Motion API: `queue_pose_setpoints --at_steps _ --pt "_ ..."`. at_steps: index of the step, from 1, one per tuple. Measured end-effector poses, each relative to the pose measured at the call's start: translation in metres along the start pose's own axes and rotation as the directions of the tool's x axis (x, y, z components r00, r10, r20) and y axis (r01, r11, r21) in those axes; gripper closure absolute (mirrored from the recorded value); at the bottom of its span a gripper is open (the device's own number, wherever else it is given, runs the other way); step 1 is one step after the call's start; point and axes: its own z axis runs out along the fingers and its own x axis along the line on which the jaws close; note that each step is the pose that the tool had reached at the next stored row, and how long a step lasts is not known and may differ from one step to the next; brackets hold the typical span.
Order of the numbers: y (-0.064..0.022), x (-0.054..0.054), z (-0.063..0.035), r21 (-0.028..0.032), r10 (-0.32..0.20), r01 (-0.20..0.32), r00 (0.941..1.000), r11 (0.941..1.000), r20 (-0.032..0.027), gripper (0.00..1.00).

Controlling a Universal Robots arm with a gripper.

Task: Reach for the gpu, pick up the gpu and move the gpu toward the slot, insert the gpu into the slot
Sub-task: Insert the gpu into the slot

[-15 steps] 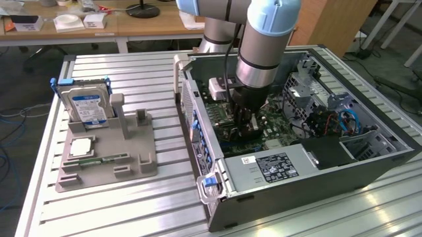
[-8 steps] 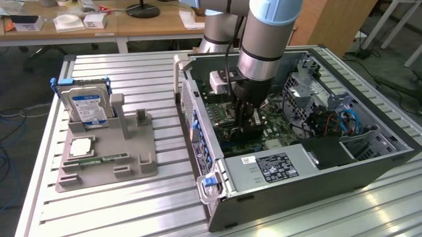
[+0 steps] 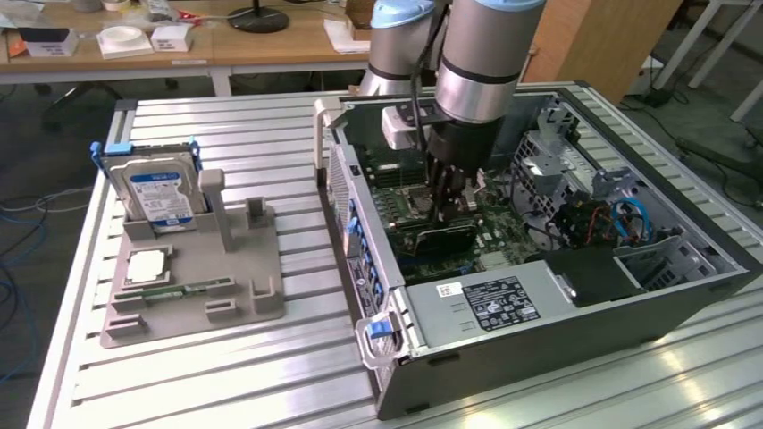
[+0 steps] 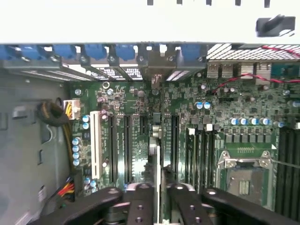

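GPU held edge-on above the motherboard

The hand (image 4: 157, 197) is closed narrowly on the gpu (image 4: 155, 154), keeping the card upright so its lower edge lines up with the slot (image 4: 161, 136) just beside the CPU socket (image 4: 243, 176)

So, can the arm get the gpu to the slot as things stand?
Probably yes: the gripper is down inside the open case, the gpu edge-on at it, above the slot, nothing between them.

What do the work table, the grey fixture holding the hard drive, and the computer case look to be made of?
Work table: ribbed bare metal, likely aluminium, with sheen along its slats. Grey fixture: matte, uniform grey, probably plastic, possibly printed. Computer case: dark painted sheet metal outside, bare grey metal inside, judging by its thin folded edges.
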Motion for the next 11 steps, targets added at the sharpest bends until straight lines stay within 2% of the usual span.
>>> queue_pose_setpoints --at_steps 1,2,4,11 --pt "0.0000 0.0000 0.0001 0.0002 0.000 0.000 1.0000 1.0000 0.0002 0.80" --pt "0.0000 0.0000 0.0001 0.0001 0.000 0.000 1.0000 1.0000 0.0002 0.87" --pt "0.0000 0.0000 0.0000 0.0001 0.000 0.000 1.0000 1.0000 0.0001 0.90" --pt "0.0000 0.0000 0.0000 0.0001 0.000 0.000 1.0000 1.0000 0.0000 0.90"
